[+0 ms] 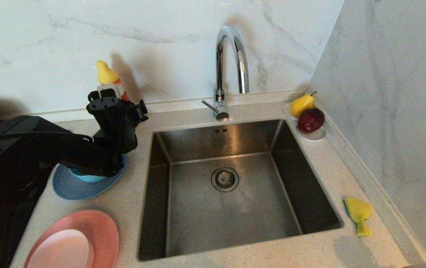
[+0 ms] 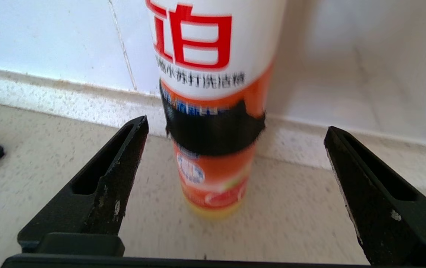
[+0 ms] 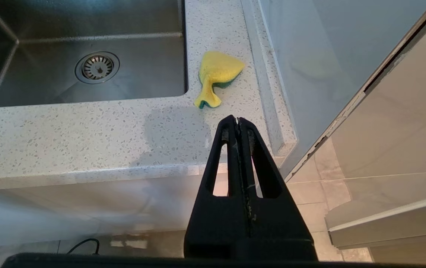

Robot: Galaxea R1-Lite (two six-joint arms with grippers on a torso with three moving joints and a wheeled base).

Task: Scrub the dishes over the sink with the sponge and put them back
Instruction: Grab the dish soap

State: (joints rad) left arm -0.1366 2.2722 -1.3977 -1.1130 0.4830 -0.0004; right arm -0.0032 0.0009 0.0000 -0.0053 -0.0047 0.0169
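Observation:
On the counter left of the sink [image 1: 198,223] lie the dishes. A small pale pink dish [image 1: 62,249] rests on a salmon-pink plate [image 1: 103,230], and behind them a teal bowl [image 1: 86,178] sits on a grey-blue plate [image 1: 69,186], partly hidden by my left arm. My left gripper [image 1: 118,106] reaches past that bowl. It faces the back wall, open wide [image 2: 236,124], holding nothing. The bent yellow sponge [image 1: 358,214] lies on the counter right of the sink [image 3: 142,67]. My right gripper [image 3: 238,119] is shut and empty, short of the counter's front edge near the sponge [image 3: 216,72].
An orange-and-white detergent bottle [image 1: 108,78] with a yellow cap stands by the back wall, straight ahead of the open left fingers [image 2: 213,111]. A chrome tap [image 1: 231,56] rises behind the sink. A white dish [image 1: 313,137] with fruit sits at the back right corner. A wall closes the right side.

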